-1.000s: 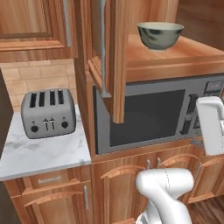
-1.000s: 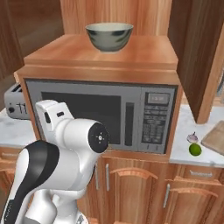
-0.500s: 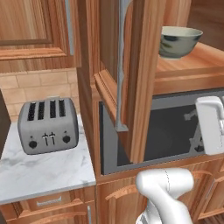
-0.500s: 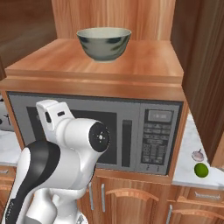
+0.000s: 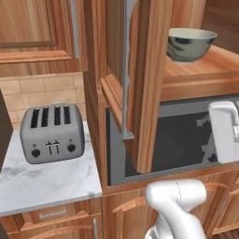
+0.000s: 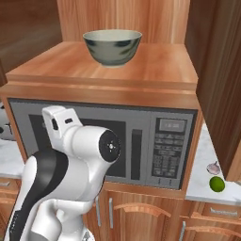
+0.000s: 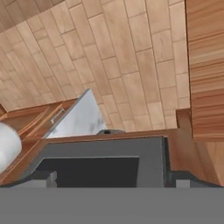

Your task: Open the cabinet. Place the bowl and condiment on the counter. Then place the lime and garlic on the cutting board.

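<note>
The cabinet door [image 5: 140, 84] stands swung open toward me, its grey bar handle [image 5: 127, 70] on the near edge. Inside, the bowl [image 5: 190, 44], dark outside and cream inside, sits upright on the wooden shelf [image 6: 155, 66] above the microwave; it is also the bowl [image 6: 113, 46] in the right base view. The green lime [image 6: 216, 184] and the pinkish garlic [image 6: 213, 167] lie close together on the marble counter [image 6: 203, 160] at the right. My gripper [image 7: 114, 181] is open and holds nothing, its hand [image 5: 225, 130] in front of the microwave, below the bowl. The condiment and cutting board are out of view.
A built-in microwave [image 6: 141, 141] fills the space under the shelf. A silver toaster [image 5: 52, 133] stands on the marble counter [image 5: 42, 184] at the left. Another open door panel [image 6: 216, 70] hangs at the right. Low wooden cabinets [image 6: 141, 221] run below.
The whole picture has grown and shifted: the base has driven closer to the cabinet and microwave. The arm keeps its pose and the jaws stay open. The bowl has not moved on its shelf.
</note>
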You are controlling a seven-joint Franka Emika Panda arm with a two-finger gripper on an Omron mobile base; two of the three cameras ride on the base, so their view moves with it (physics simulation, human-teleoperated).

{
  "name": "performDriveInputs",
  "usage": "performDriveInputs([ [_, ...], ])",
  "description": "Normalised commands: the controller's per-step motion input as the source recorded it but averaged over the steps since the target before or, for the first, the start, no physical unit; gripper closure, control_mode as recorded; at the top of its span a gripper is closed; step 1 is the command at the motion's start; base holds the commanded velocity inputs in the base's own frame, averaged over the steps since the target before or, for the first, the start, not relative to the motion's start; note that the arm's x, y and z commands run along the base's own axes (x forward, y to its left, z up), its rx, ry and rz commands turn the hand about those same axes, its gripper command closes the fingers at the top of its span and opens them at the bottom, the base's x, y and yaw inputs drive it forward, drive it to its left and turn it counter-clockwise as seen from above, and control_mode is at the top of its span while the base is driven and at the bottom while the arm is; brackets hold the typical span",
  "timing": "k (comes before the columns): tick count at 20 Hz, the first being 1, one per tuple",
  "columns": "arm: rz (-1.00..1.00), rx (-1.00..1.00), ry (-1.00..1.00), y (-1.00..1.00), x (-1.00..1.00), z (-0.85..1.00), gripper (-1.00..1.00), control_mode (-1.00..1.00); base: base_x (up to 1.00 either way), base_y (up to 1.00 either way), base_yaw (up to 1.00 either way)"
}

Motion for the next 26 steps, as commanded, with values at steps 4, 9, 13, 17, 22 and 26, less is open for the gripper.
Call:
performDriveInputs([
  [4,0.00,0.00,-0.03,-0.11,0.07,0.10,-1.00,-1.00,0.00,0.00,0.00],
  [9,0.00,-0.01,-0.04,-0.05,0.00,0.29,-1.00,-1.00,0.00,0.00,0.00],
  [13,0.00,-0.06,0.00,-0.19,-0.01,0.31,-1.00,-1.00,0.00,0.00,0.00],
  [17,-0.02,-0.09,-0.02,-0.23,0.00,0.22,-1.00,-1.00,0.00,0.00,0.00],
  [22,-0.04,-0.07,-0.02,-0.24,0.01,0.29,-1.00,-1.00,0.00,0.00,0.00],
  [26,-0.05,-0.02,-0.06,-0.22,0.01,0.29,-1.00,-1.00,0.00,0.00,0.00],
])
